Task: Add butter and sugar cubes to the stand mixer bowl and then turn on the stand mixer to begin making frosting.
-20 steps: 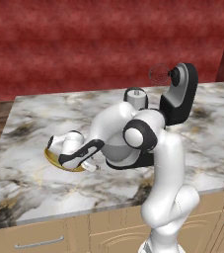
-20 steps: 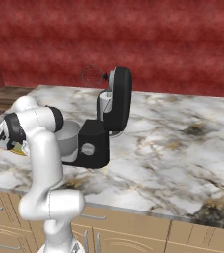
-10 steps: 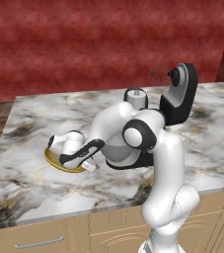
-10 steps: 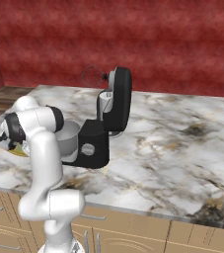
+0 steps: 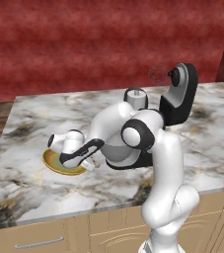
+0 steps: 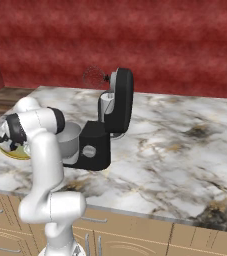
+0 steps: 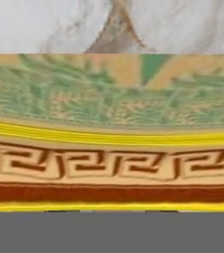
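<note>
Hand lower, glossy round yellow-rimmed plate (image 5: 54, 165)

Marble counter (image 5: 44, 111) bears yellow plate (image 5: 51, 164) and stand mixer (image 5: 180, 99).

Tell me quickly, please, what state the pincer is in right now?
Pincer: low over the yellow plate; open or shut, or holding anything, cannot be told.

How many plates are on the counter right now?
1: the yellow-rimmed plate sits on the marble counter left of the stand mixer bowl, under the gripper. None hidden, seemingly.
</note>
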You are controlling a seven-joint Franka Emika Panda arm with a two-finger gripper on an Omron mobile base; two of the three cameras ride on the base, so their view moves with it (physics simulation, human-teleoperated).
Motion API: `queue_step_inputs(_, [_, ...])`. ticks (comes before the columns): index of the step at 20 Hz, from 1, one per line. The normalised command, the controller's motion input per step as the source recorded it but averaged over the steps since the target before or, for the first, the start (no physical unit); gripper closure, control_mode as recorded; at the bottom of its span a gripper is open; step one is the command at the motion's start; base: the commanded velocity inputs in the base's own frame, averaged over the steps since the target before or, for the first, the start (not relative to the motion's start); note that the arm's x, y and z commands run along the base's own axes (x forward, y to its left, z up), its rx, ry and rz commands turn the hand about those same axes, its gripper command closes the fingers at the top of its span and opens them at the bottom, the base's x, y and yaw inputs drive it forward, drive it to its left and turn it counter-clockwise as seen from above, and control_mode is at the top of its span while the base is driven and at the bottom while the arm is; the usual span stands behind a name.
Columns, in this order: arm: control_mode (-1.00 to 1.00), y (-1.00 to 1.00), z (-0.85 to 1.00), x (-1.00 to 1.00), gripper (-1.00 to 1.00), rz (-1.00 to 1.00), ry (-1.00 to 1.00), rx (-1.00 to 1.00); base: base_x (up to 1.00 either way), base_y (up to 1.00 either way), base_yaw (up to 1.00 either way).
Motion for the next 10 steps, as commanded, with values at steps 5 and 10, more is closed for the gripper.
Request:
queue_step_inputs(5, [-1.0,0.0,0.21,-0.67,1.0,0.0,-0.18,0.05,0.0,0.0,0.0])
queue_step_inputs(10, [-1.0,0.0,0.96,-0.79,1.0,0.0,-0.32,0.12,0.0,0.0,0.0])
